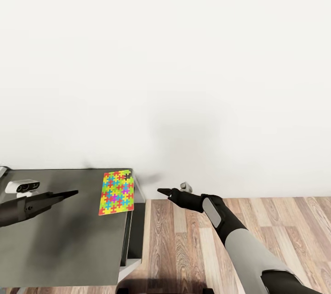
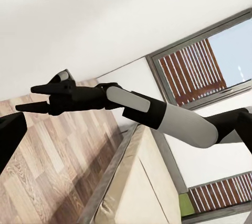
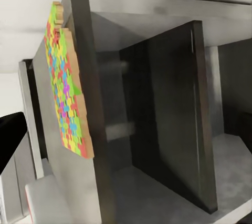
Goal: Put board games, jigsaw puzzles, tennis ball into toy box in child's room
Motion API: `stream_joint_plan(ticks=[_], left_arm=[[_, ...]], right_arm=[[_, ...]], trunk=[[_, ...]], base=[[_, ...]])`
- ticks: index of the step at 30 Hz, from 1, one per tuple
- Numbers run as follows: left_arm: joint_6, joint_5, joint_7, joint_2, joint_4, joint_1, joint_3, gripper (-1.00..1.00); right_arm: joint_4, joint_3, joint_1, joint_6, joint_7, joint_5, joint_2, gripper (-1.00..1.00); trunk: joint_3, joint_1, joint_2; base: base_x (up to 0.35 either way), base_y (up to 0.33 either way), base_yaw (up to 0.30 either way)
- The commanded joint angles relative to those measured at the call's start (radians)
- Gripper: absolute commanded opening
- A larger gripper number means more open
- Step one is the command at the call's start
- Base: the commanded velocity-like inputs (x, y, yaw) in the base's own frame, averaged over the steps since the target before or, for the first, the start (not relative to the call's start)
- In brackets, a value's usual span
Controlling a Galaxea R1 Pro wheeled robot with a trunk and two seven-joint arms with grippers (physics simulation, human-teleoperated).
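Note:
One jigsaw puzzle [image 1: 116, 192], a flat rectangle of yellow, green, red and blue pieces, lies at the right end of the dark grey table [image 1: 69, 243]. My left gripper [image 1: 69, 194] hovers over the tabletop to the left of the puzzle, fingers pointing at it, open and empty. My right gripper [image 1: 164, 191] hangs beyond the table's right edge, over the floor, pointing back toward the puzzle. In the left wrist view the right gripper [image 2: 25, 99] has its two fingers apart with nothing between them. The right wrist view looks along the puzzle [image 3: 65, 87] from the side.
A white camera [image 1: 22, 186] with two dark lenses sits on my left gripper. A small grey camera sits on my right gripper. Wood-plank floor [image 1: 193, 248] spreads to the right. The table has dark panels [image 3: 168, 113] beneath its top.

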Motion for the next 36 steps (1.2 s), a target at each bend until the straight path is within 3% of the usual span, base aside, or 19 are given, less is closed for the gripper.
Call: stream_joint_plan(ticks=[1, 36], left_arm=[[0.011, 0.0, -0.004, 0.0, 0.0, 0.0, 0.0, 1.0], [0.011, 0.001, -0.004, 0.0, 0.0, 0.0, -0.001, 1.0]], right_arm=[[-0.001, -0.001, 0.0, 0.007, 0.0, -0.005, 0.0, 1.0], [-0.001, -0.001, 0.0, 0.008, 0.015, -0.006, -0.004, 1.0]], trunk=[[-0.001, 0.001, -0.002], [-0.001, 0.001, -0.002]], base=[[0.0, 0.0, 0.0], [0.0, 0.027, 0.0]])
